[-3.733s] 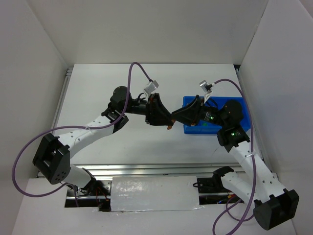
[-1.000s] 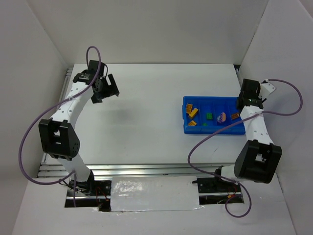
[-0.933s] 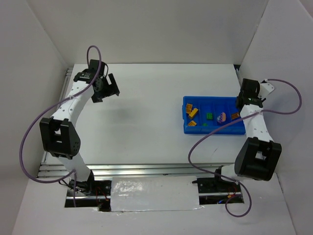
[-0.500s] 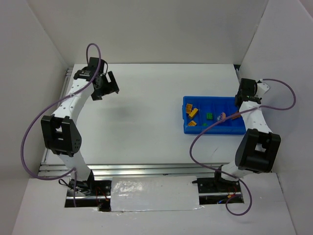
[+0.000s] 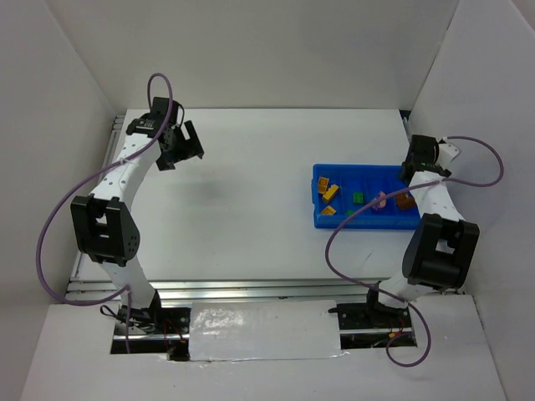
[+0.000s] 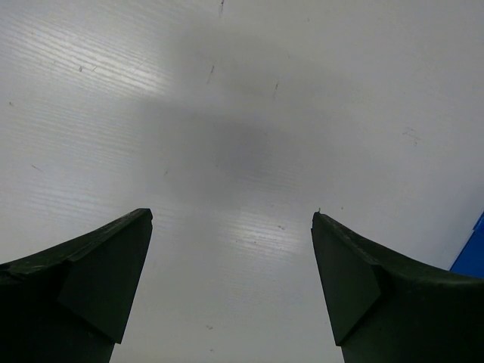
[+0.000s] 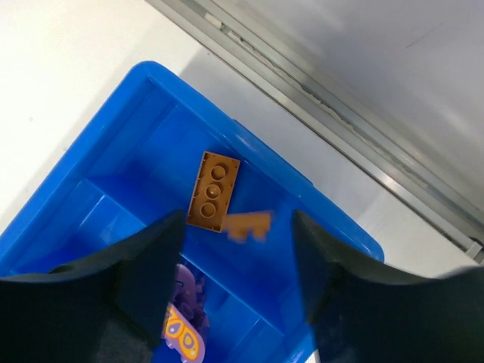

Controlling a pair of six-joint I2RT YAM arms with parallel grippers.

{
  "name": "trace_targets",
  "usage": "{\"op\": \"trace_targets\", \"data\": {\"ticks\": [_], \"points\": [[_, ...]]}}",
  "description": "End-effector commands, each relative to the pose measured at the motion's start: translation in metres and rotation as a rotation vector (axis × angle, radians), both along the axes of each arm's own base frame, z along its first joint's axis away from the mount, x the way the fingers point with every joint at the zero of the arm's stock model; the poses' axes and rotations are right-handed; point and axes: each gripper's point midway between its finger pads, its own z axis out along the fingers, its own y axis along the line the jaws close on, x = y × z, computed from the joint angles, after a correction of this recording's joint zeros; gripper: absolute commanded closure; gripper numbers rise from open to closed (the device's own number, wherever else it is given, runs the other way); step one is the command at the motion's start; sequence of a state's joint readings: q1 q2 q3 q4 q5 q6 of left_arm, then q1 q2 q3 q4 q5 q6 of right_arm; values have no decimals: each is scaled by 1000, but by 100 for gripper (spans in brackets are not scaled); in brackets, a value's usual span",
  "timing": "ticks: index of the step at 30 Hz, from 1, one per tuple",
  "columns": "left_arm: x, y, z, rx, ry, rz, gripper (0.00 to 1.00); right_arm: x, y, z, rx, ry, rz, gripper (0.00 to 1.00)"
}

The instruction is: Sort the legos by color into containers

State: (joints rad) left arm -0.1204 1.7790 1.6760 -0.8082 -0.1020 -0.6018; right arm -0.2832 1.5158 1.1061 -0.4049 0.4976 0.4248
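The blue tray (image 5: 359, 170) lies at the right of the table, its compartments holding the legos: yellow and orange bricks (image 5: 331, 193) at the left, a green one (image 5: 358, 198), a purple one (image 5: 380, 200) and a brown one (image 5: 405, 200). My right gripper (image 5: 408, 170) hangs over the tray's right end. In the right wrist view its jaws (image 7: 238, 227) stand open over the tray (image 7: 151, 72). A brown brick (image 7: 213, 190) lies flat below. A smaller blurred brown piece (image 7: 247, 224) shows between the fingertips, touching neither. A purple piece (image 7: 184, 302) sits one compartment over. My left gripper (image 5: 180, 144) (image 6: 232, 218) is open above bare table at the far left.
A metal rail (image 7: 302, 91) runs along the table edge just beyond the tray's right end. White walls enclose the table on three sides. Purple cables loop from both arms; the right one (image 5: 359, 221) crosses over the tray's front.
My right gripper has opened over the tray's right end, and a brown piece has come free of its fingers. The left arm has moved from the middle of the table to the far left.
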Motion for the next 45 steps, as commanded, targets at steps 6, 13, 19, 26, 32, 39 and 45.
{"op": "trace_targets", "data": {"ticks": [6, 13, 19, 26, 32, 39, 45], "points": [[0, 3, 21, 6, -59, -16, 0, 16, -8, 30, -21, -74, -6, 1], [9, 2, 41, 17, -109, -44, 0, 23, 26, 123, 51, -317, 131, 0], [31, 21, 93, 96, -202, 40, 1, 20, 78, 193, 92, -470, 373, 0], [17, 42, 133, 149, -272, 156, 1, -16, 130, 275, 9, -576, 518, 0], [-13, 49, 194, 269, -427, 178, 0, -71, 152, 319, -46, -695, 546, 0], [-80, 56, 221, 348, -520, 229, 0, -129, 144, 352, -153, -784, 523, 0], [-115, 83, 218, 411, -515, 343, 0, -149, 142, 346, -151, -803, 524, 0]]}}
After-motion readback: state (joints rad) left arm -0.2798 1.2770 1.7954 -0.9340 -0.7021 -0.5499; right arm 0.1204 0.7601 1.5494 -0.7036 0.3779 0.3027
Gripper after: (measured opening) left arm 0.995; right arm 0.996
